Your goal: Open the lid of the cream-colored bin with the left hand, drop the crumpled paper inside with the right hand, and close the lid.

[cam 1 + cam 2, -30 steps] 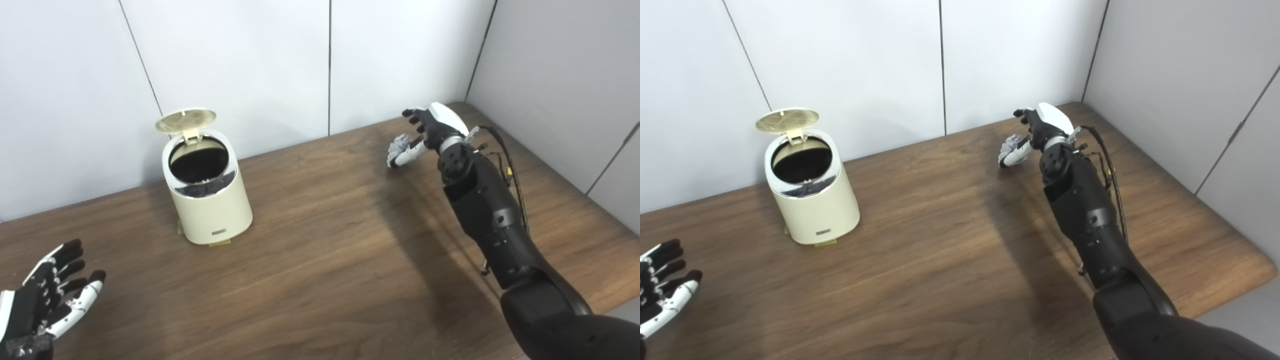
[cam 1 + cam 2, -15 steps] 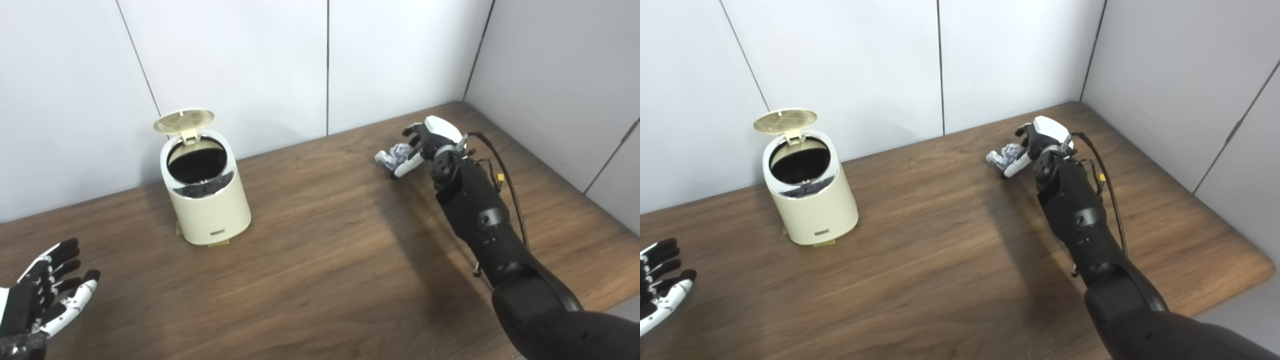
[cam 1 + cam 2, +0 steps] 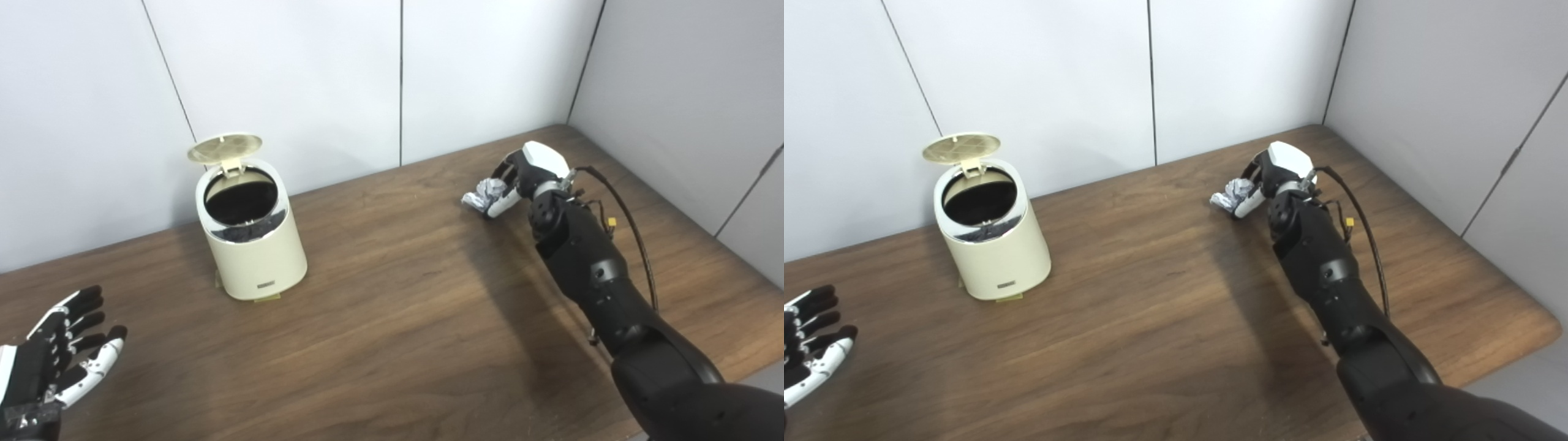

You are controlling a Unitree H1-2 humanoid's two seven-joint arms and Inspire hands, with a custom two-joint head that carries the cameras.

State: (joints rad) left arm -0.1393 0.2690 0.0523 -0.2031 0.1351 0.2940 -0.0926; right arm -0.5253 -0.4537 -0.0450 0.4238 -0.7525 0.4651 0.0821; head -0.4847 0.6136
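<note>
The cream-colored bin (image 3: 254,245) stands at the table's back left. Its round lid (image 3: 225,148) is tipped up at the rear, and the dark inside shows. Far to the right, my right hand (image 3: 520,177) has its fingers curled around the crumpled paper (image 3: 486,193), which rests low at the table surface near the back wall. My left hand (image 3: 58,361) hovers at the bottom left corner, open, fingers spread, well away from the bin.
The wooden table (image 3: 398,306) ends in a rounded corner at the right (image 3: 1543,324). Grey wall panels close the back and right sides. A cable runs along my right forearm (image 3: 618,208).
My right hand dropped toward the table and its fingers closed around the crumpled paper. My left hand barely shifted. Bin and lid are unmoved.
</note>
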